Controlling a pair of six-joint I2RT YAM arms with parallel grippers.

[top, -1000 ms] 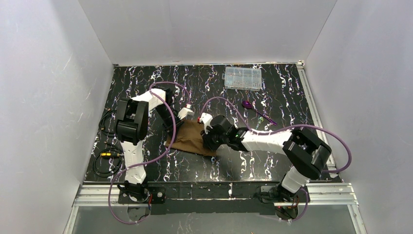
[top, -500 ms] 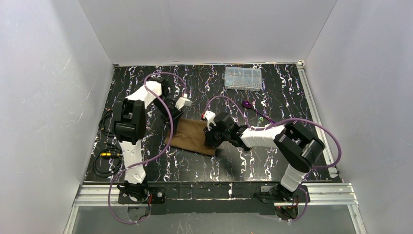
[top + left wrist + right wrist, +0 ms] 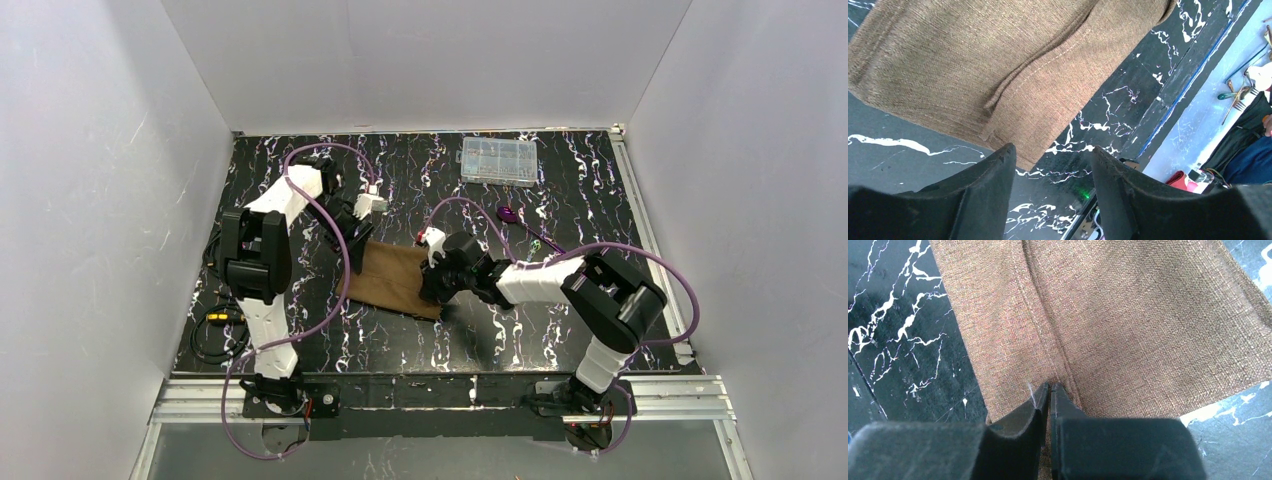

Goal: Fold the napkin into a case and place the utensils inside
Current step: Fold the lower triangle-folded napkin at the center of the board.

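Your right gripper [image 3: 1049,386] pinched the coarse woven brown napkin [image 3: 1128,315] at its stitched fold, jaws almost closed. Your left gripper [image 3: 1052,150] gaped, black wedge jaws holding nothing.

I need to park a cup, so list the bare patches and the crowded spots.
Bare: the near strip between the napkin and the arm bases; the far-left corner beyond the left pincer; the far-right stretch beside the clear plastic compartment box. Crowded: around the napkin, where the right pincer sits, and by the purple-headed utensil.

The right end effector [image 3: 433,288] hides part of the napkin [image 3: 392,280]
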